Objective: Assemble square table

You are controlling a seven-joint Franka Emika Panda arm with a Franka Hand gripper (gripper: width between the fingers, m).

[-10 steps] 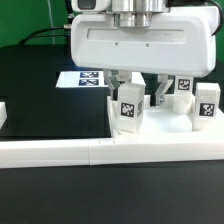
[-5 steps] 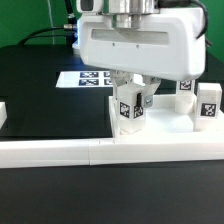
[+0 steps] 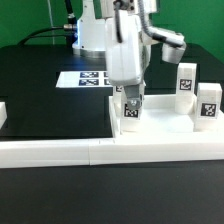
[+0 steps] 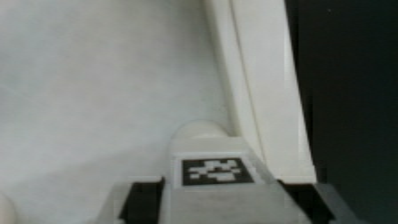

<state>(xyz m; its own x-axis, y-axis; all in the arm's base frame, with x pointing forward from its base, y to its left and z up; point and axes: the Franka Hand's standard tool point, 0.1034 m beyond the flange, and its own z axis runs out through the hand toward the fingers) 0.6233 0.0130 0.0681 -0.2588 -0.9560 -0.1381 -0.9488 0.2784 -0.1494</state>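
Observation:
My gripper (image 3: pixel 131 100) is shut on a short white leg (image 3: pixel 131 110) with a black-and-white tag, near the front left corner of the white square tabletop (image 3: pixel 165 128). I cannot tell whether the leg's lower end touches the tabletop. Two more tagged legs (image 3: pixel 185 78) (image 3: pixel 208 103) stand at the exterior view's right. In the wrist view the held leg (image 4: pixel 215 160) fills the gap between the two dark fingers (image 4: pixel 151 202) of the gripper (image 4: pixel 221 202), with the tabletop (image 4: pixel 107 100) beyond it.
A long white border bar (image 3: pixel 50 152) runs along the front, and another piece (image 3: pixel 3 115) sits at the exterior view's left edge. The marker board (image 3: pixel 85 79) lies behind on the black table (image 3: pixel 50 110). The bar (image 4: pixel 258 80) passes close to the held leg.
The jaws have closed on the leg. The hand has turned about a quarter turn, so it now looks narrow.

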